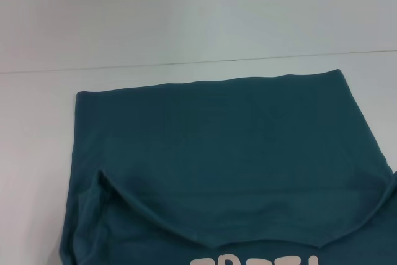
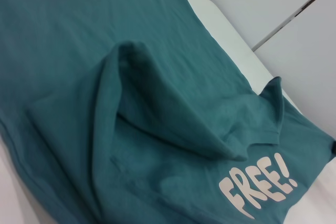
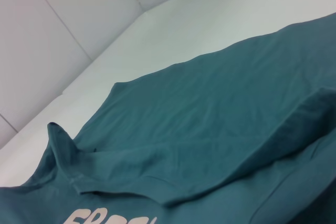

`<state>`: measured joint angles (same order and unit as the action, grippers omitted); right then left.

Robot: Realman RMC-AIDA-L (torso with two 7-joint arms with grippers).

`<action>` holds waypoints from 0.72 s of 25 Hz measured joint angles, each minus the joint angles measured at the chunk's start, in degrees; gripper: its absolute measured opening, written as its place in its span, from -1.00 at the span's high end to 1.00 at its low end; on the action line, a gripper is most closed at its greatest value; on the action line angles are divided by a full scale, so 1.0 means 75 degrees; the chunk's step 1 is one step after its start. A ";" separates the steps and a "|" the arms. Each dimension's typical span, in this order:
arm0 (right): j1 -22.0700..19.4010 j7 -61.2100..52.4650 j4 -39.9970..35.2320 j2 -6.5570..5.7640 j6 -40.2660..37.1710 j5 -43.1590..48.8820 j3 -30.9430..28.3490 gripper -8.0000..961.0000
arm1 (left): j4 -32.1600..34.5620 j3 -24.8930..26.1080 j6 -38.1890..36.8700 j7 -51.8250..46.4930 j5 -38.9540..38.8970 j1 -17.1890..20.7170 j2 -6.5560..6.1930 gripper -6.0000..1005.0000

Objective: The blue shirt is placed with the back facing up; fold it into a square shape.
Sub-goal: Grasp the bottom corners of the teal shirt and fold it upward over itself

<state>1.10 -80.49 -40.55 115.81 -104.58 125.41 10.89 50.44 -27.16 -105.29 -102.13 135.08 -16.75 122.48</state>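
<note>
Looking down from the head cam, I've got one blue shirt (image 1: 229, 153) spread on the white table (image 1: 186, 23), its far hem running straight across. It's dark teal, soft plain fabric, and a layer is doubled over on itself, leaving a raised ridge of cloth near me. White lettering (image 2: 257, 186) reads "FREE!" in the left wrist cam; that's the only print I count. Neither claw shows up in any view, so I can't say whether they're open or closed.
</note>
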 joint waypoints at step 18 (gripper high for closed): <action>0.1861 -0.0316 0.0047 -0.0057 0.0589 0.0089 -0.1202 0.92 | -0.0474 0.1119 0.0697 -0.0429 -0.0215 -0.1759 -0.0499 0.95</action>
<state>15.06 -82.86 -40.20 115.38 -100.17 126.09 1.88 46.88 -18.76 -100.06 -105.35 133.47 -29.94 118.74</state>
